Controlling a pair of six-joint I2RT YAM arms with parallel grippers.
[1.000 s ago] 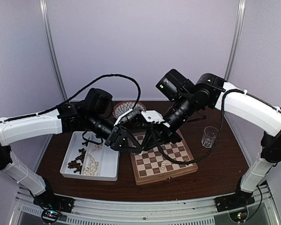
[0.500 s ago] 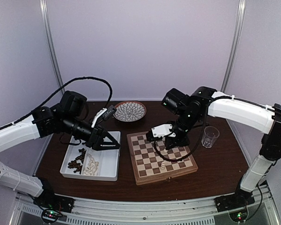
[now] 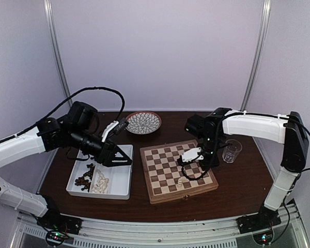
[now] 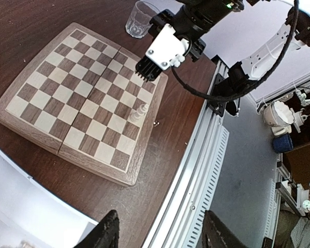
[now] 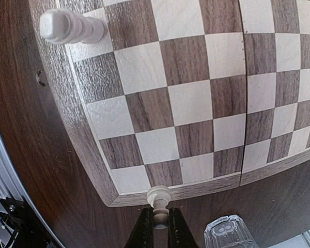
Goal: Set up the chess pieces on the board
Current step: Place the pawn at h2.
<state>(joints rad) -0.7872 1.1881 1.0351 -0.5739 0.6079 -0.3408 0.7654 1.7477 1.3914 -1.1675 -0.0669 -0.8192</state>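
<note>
Now my right tool [image 5: 159, 213] is clamped on a cream-white pawn [image 5: 158, 199] above the board's [image 3: 163, 166] right rim beside the glass [image 3: 231, 151]; another white piece [image 3: 180, 182] stands near its front edge, while my left tool [image 3: 123, 155] hangs open over the tray [image 3: 121, 181] of chess pieces [image 3: 92, 178]

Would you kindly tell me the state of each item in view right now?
board: flat, one piece on it.
standing piece: upright, near edge.
left tool: open, empty.
right tool: shut on white piece.
glass: upright, empty.
tray: holds loose pieces.
</note>
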